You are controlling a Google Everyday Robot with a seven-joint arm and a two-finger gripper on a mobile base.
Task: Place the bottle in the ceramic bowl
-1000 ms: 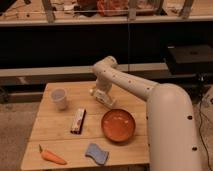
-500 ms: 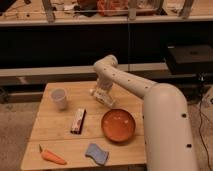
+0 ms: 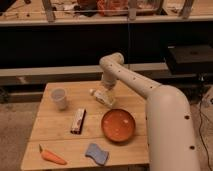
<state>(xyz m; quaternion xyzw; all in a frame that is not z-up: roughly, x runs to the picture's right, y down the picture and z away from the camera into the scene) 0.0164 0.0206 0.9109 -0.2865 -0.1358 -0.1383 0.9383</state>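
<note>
A clear plastic bottle (image 3: 101,96) lies on its side on the wooden table (image 3: 60,135), its cap pointing left. The orange ceramic bowl (image 3: 118,125) sits empty in front of it, a little to the right. My gripper (image 3: 107,90) hangs down from the white arm (image 3: 130,80), right over the bottle's right end but not touching it. The gripper's body hides part of the bottle.
A white cup (image 3: 59,98) stands at the table's left. A dark snack bar (image 3: 78,120) lies left of the bowl. An orange carrot (image 3: 51,156) and a blue sponge (image 3: 97,153) lie near the front edge. A dark shelf unit stands behind the table.
The gripper stays above the bottle and the bottle has not moved. The thick lower arm link and the gripper have shifted slightly, and the gripper has turned.
</note>
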